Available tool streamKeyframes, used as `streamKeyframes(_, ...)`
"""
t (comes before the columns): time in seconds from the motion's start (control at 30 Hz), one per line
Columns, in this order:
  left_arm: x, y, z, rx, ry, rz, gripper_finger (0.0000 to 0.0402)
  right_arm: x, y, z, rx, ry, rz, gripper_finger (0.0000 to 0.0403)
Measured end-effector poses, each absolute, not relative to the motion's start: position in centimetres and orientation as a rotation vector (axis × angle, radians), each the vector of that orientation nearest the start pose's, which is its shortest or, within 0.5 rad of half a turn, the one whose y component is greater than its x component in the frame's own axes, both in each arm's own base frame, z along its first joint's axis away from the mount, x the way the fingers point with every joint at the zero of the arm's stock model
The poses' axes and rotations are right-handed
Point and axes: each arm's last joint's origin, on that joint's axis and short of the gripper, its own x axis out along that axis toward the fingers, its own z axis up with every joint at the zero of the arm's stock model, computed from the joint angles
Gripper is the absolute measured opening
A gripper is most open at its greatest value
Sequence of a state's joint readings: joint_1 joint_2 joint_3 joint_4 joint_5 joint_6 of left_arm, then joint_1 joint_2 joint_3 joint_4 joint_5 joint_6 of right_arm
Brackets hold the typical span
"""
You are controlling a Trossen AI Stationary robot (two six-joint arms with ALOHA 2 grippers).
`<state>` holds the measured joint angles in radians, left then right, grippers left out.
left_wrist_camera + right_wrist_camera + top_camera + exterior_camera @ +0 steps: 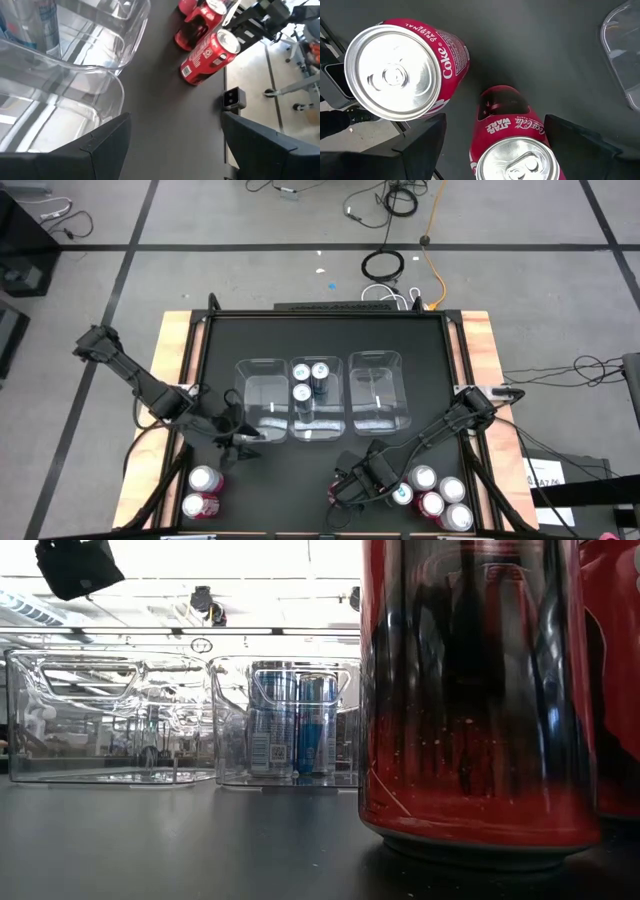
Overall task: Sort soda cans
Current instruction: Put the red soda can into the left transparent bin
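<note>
Three blue soda cans [310, 380] stand upright in the middle of three clear bins [263, 397]; the low view shows two of them there too [295, 720]. Several red cans [440, 498] stand on their bases at the table's near right, and two more [202, 492] at the near left. My right gripper [495, 117] points down, open, over a red can [515, 150] with a second one [395, 70] beside it. My left gripper [176, 117] is open with nothing between its fingers, slanting down by the left bin's near corner [240, 442].
The right bin [378, 392] and the left bin hold no cans. In the low view a red can [470, 700] stands close and fills the right side. Bare dark tabletop [290, 480] lies between the two can groups. Wooden rails [170, 360] border the table.
</note>
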<state>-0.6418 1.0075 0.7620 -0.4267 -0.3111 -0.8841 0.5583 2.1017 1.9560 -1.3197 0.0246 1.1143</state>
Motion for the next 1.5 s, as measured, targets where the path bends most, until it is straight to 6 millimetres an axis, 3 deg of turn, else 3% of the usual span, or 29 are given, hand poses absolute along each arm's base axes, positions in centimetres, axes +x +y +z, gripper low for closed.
streamKeyframes(0.6,17.4,-11.9,26.0,-0.521,0.708,-0.014,0.0318,35.1,21.9,25.9,0.489,1.447,-0.402,0.0329)
streamKeyframes(1.5,17.4,-11.9,26.0,-0.520,0.705,-0.010,0.0318,34.3,21.9,25.5,0.577,1.618,-0.428,0.0329)
